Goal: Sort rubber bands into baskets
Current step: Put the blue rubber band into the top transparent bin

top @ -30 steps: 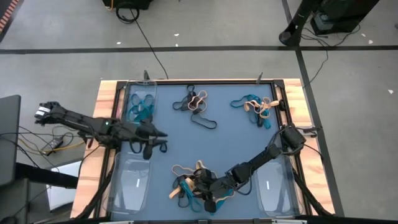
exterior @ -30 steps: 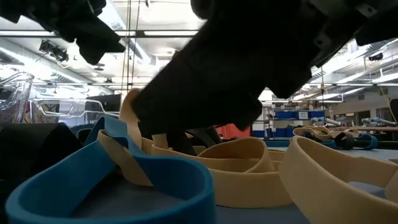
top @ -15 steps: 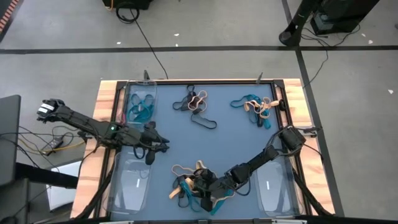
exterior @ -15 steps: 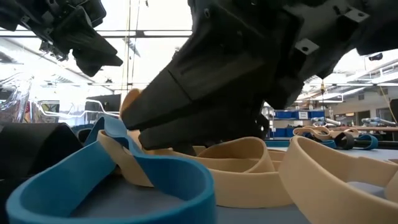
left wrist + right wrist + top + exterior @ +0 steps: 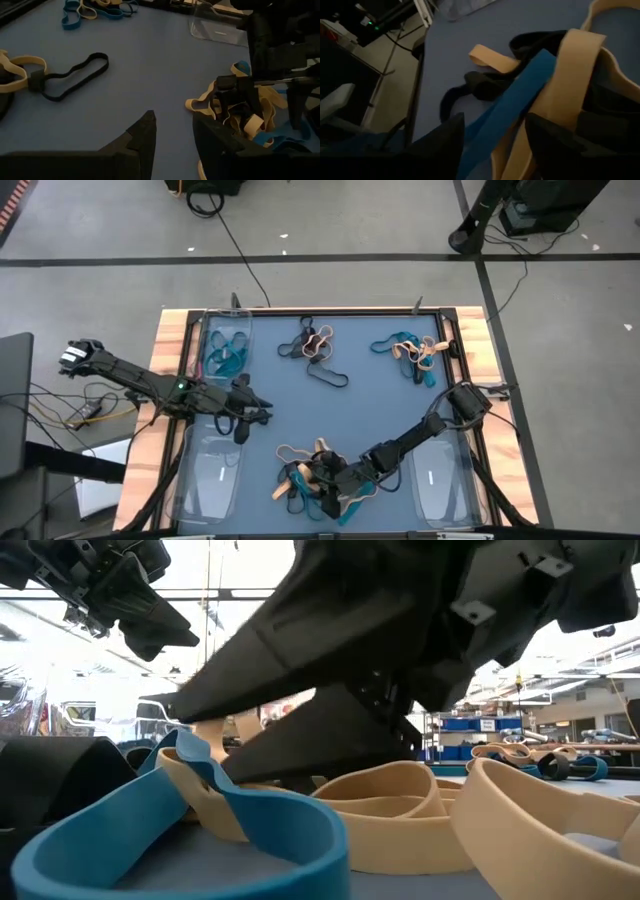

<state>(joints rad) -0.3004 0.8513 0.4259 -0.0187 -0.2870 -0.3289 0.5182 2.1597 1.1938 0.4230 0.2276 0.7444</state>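
Observation:
The rubber bands lie in heaps on the blue mat. A teal, tan and black heap [image 5: 305, 475] sits near the front edge. My right gripper [image 5: 320, 478] is open over it; its fingers [image 5: 445, 145] straddle a teal band [image 5: 505, 100] and a tan band [image 5: 565, 85]. My left gripper [image 5: 262, 415] hovers by the left baskets, its fingers [image 5: 145, 130] apart with bare mat between them. A black loop [image 5: 240, 430] shows just under it. One basket [image 5: 207, 330] holds teal bands; two others [image 5: 205, 480] [image 5: 440, 490] stand near the front. My left gripper has the black loop [image 5: 240, 430] right below it in the high view; the fingers are well above the mat and do not touch it. My right gripper slants down into the near heap from the table's right, and I cannot tell whether its fingers touch the bands.
A black and tan heap [image 5: 315, 342] and a single black band [image 5: 328, 377] lie far middle; a teal and tan heap [image 5: 412, 352] lies far right. The mat's middle [image 5: 370, 415] is bare. Wooden rails [image 5: 165, 380] frame the table.
My right gripper has opened, its fingers spreading apart over the near heap, and it has rolled a little about its own axis. The bands below it lie as they did.

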